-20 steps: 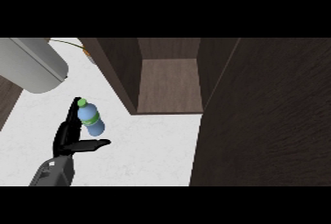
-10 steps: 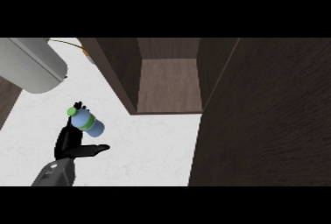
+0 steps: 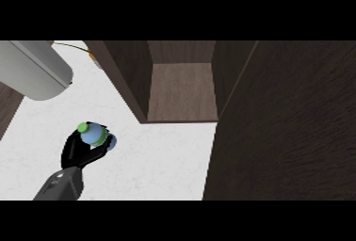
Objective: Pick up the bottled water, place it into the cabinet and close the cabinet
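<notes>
The bottled water (image 3: 96, 136), blue with a green cap, is at the lower left of the head view, over the white counter (image 3: 160, 155). My left hand (image 3: 78, 153) is shut on it from below, fingers and thumb curled round its body, and the cap points toward the view. The dark wood cabinet (image 3: 182, 92) stands open up and to the right of the bottle, its inner floor bare. Its door (image 3: 292, 122) hangs open along the right side. My right hand does not show.
A large grey rounded cylinder (image 3: 35, 70) lies at the upper left, above the hand. The cabinet's left wall (image 3: 128, 75) rises between the bottle and the opening. A thin yellowish stem (image 3: 73, 45) shows at the top.
The thumb, spread out to the right before, has closed on the bottle. The bottle has tipped so it looks shorter, and it sits slightly lower.
</notes>
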Robot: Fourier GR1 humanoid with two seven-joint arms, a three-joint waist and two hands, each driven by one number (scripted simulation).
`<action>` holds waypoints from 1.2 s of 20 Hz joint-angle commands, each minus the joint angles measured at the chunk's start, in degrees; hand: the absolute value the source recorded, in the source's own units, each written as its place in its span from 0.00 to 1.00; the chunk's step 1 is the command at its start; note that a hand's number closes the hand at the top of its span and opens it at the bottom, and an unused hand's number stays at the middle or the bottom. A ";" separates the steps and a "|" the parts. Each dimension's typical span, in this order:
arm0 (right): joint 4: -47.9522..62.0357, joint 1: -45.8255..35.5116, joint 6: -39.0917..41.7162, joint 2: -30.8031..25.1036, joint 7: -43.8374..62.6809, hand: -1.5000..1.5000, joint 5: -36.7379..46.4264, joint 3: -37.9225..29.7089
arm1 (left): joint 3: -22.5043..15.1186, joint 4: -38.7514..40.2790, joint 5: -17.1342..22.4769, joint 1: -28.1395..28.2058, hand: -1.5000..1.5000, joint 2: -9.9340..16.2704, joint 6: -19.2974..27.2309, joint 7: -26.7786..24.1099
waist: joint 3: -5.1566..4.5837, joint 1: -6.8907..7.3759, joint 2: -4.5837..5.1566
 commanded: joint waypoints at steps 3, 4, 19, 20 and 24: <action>-4.31 1.12 1.75 -2.30 -0.01 0.00 0.40 -3.20 | -0.16 -0.09 1.79 -0.13 1.00 0.15 -5.54 -0.71 | 0.04 0.44 -0.01; -7.60 1.12 -1.06 -0.76 5.07 0.00 7.82 4.04 | 0.69 1.26 2.53 0.18 1.00 1.29 -7.68 -0.76 | -0.08 -0.04 -0.12; -3.19 -0.06 -0.79 -2.16 -0.96 0.00 0.66 -2.32 | -18.39 -28.70 14.68 19.83 1.00 -10.96 11.17 0.20 | 0.14 1.28 -0.38; -6.63 3.83 -1.34 -3.93 -1.55 0.00 4.79 2.21 | -17.09 -31.17 12.46 20.04 1.00 -10.97 11.12 1.75 | 0.13 0.91 -0.46; -6.48 4.86 -1.32 -5.49 -2.22 0.00 2.46 1.30 | -24.17 -45.51 15.76 27.08 1.00 -11.00 14.01 10.21 | 0.17 1.08 -0.51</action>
